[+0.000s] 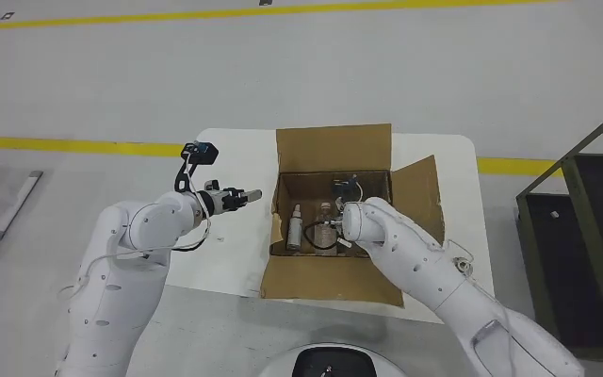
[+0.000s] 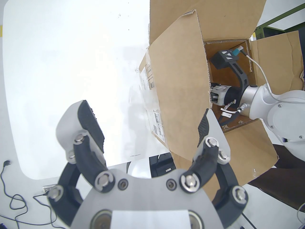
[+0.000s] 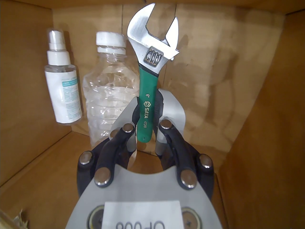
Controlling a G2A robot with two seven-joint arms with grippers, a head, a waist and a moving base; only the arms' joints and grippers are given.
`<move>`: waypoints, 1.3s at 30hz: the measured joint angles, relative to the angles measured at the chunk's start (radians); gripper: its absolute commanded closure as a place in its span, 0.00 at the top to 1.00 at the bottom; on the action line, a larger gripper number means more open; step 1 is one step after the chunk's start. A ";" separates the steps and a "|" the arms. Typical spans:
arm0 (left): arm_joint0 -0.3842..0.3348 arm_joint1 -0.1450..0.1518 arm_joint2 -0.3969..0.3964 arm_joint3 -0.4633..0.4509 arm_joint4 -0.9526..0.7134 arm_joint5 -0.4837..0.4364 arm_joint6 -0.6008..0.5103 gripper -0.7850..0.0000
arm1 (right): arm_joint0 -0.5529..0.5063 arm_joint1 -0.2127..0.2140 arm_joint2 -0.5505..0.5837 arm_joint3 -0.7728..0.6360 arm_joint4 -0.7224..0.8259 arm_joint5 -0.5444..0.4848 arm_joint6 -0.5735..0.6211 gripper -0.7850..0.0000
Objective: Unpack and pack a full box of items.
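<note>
1. Right jaws: clenched on the lower end of the green handle of a steel adjustable wrench [image 3: 150, 77], one pad on each side. The grasp sits near the handle's end, with the heavy head projecting well beyond the pads.
2. Left jaws: released and holding nothing. They hang over the white desk [image 2: 71, 48] just beside the outer wall of the brown cardboard box [image 1: 332, 149], clear of its raised flaps.
3. Location of the task's thing: the wrench is held inside the box, free of the walls as far as the right wrist view shows.
4. Other contents: a small white-capped spray bottle [image 3: 62, 84] and a clear, empty plastic bottle [image 3: 110, 91] rest side by side in the box. The clear bottle is just beside the wrench handle.
5. Step in hand, as judged: a transfer of the wrench through the box opening. Whether it is going in or coming out cannot be told.
6. Good practice for this step:
   - Hold the clench firm, because an end grasp lets the head swing.
   - Travel straight along the box's depth, away from the clear bottle.
   - Keep the arm centred between the flaps.
   - Keep the left arm outside the box.
7. Risk: a knock could roll the light bottle or twist the wrench in the pads.
</note>
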 measured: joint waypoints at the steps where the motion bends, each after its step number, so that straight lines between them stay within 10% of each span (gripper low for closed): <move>1: 0.000 0.000 0.000 0.000 0.000 0.000 0.000 1.00 | 0.009 -0.011 -0.011 0.025 0.005 0.001 -0.001 0.00; 9: 0.000 0.000 0.000 0.000 0.000 0.000 0.000 1.00 | 0.071 -0.097 -0.062 0.200 0.069 -0.038 -0.021 0.00; 16: 0.000 0.000 0.000 0.000 0.000 0.000 0.000 1.00 | 0.097 -0.141 -0.072 0.286 0.092 -0.085 -0.042 0.49; 17: 0.000 0.000 0.000 0.000 0.000 0.000 0.000 1.00 | 0.100 -0.145 -0.071 0.294 0.093 -0.090 -0.044 0.89; 18: 0.000 0.000 0.000 0.000 0.000 0.000 0.000 1.00 | 0.103 -0.148 -0.069 0.300 0.094 -0.094 -0.044 0.90; 29: 0.000 0.000 0.000 0.000 0.000 0.000 0.000 1.00 | 0.108 -0.125 0.006 0.241 0.077 -0.157 -0.049 0.73; 31: 0.000 0.000 0.000 0.000 0.000 0.000 0.000 1.00 | 0.094 -0.104 0.036 0.190 0.060 -0.159 -0.041 0.50; 39: 0.000 0.000 0.000 0.000 0.000 0.000 0.000 1.00 | -0.120 0.057 0.313 -0.341 -0.128 -0.170 0.083 0.11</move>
